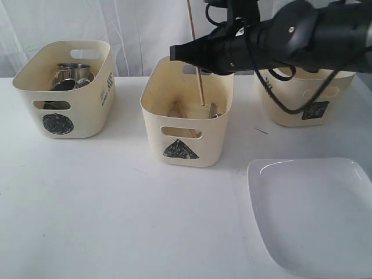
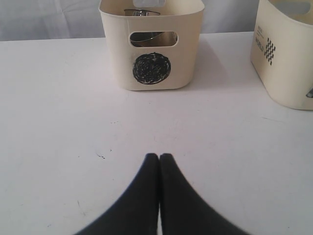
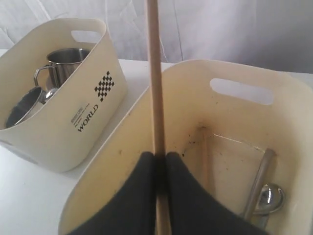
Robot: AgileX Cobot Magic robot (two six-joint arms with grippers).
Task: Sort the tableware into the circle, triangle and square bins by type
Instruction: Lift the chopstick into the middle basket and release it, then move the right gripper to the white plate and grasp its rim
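White cloth curtain [image 1: 133,29] hangs behind a white bench [image 1: 116,203] that carries three cream bins in a row. The circle bin [image 1: 87,104] on the left holds steel mugs [image 1: 74,71] and a steel bowl [image 3: 22,110], so that group looks sorted.

Above the middle, the right hand [image 3: 159,161] is pinched tight on a wooden chopstick [image 3: 154,73], which stands nearly upright with its lower end down inside the triangle bin [image 1: 209,145]. On that bin's floor lie a spoon [image 3: 269,198] and a second chopstick [image 3: 205,156]. I cannot pick out a fork or knife there.

The left hand [image 2: 159,159] is fully closed on nothing, well above bare bench and facing the circle bin.

The square bin [image 1: 290,113] sits behind the right arm, and what it contains is hidden. The large white square tray [image 1: 314,215] lies on the bench in front of it, well apart from every bin.

By my reckoning the task is well along: the chopstick has only to be let go, and no loose tableware is visibly left to sort. No small white bowl shows in any view.
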